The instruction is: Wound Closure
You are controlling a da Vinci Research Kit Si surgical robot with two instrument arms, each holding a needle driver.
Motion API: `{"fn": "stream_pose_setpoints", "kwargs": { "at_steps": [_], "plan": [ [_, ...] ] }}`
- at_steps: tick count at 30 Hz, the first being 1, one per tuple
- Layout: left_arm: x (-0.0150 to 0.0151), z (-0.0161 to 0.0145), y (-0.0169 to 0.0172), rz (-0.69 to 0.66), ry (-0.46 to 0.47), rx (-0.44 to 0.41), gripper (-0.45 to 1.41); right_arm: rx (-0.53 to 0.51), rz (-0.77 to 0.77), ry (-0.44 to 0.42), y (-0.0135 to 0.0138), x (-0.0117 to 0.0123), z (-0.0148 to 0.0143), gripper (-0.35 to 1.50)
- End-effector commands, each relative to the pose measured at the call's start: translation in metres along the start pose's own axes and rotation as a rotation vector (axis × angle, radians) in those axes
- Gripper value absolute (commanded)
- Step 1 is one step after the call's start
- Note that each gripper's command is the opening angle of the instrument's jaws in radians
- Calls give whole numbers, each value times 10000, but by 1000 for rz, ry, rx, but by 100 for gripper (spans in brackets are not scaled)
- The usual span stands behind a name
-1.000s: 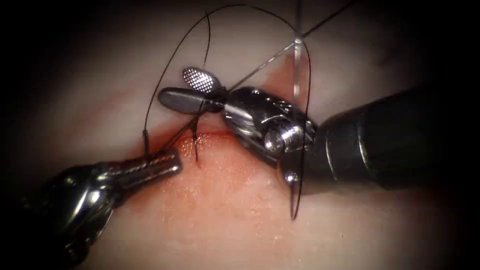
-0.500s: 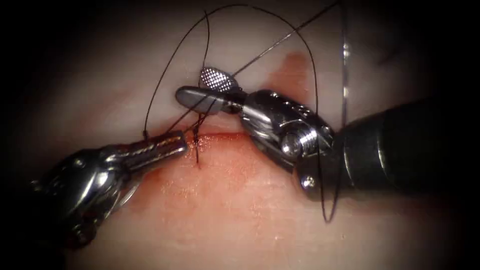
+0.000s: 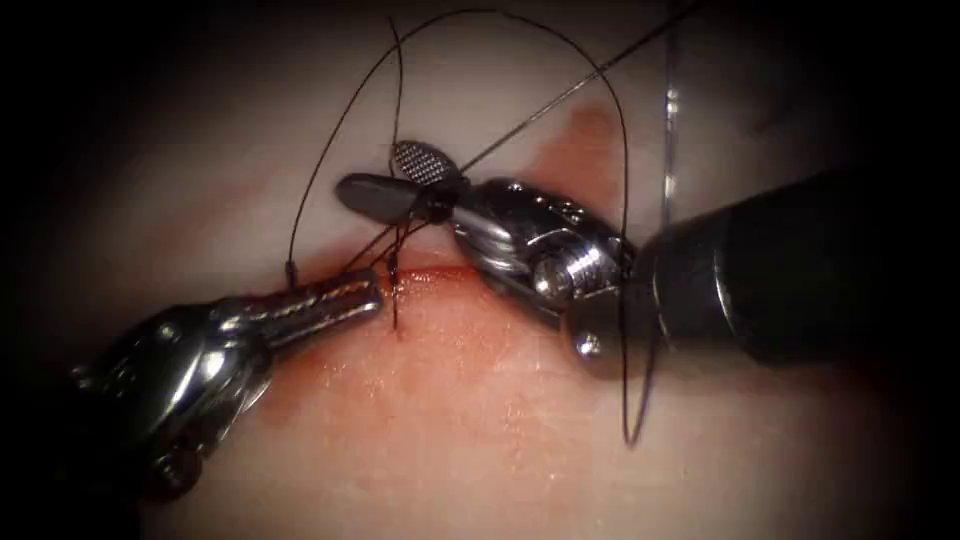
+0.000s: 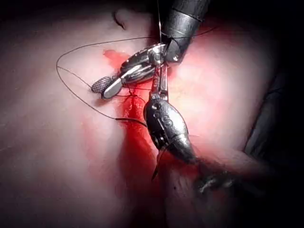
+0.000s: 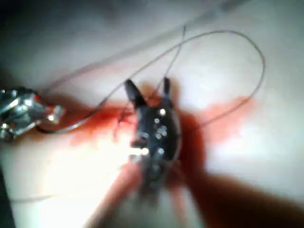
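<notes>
The cut [image 3: 445, 272] runs across the tissue [image 3: 470, 400], with a knotted stitch [image 3: 392, 268] on it and a short tail below. My left tool [image 3: 335, 303] lies just left of the stitch, jaws shut on the thread [image 3: 291, 272]. From there the thread arcs high [image 3: 480, 12] and drops in front of the right tool's shaft. My right tool [image 3: 395, 178] hovers above the stitch with jaws open and strands crossing near their hinge; it grips nothing. The open right tool [image 5: 148, 89] is also in the right wrist view. I cannot pick out the needle with certainty.
Red fluid [image 3: 580, 140] stains the tissue above the right tool and along the cut. A thin glinting strand [image 3: 668, 140] hangs beside the right shaft [image 3: 790, 270]. The thread's hanging loop [image 3: 630, 435] reaches low over the tissue.
My left tool has slid right and up, closer to the stitch. The right tool shifted right, then back a little left. The glinting strand swung to the right.
</notes>
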Motion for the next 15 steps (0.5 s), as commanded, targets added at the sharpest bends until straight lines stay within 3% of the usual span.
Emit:
{"fn": "stream_pose_setpoints", "kwargs": {
  "at_steps": [1,6,12,14,15],
  "plan": [
    [-9,3,2,-3,0,0,-45,-9,-22,-27,1,-10,14,105],
    [-9,3,4,-3,0,0,-45,-54,-74,-100,13,-22,22,105],
    [-9,3,5,-3,0,0,-45,-59,-88,-111,15,-23,23,99],
    [-9,2,5,-3,0,0,-45,-51,-86,-117,14,-23,22,79],
    [-9,2,6,-3,0,0,-45,-37,-91,-127,13,-22,22,51]
  ]
}}
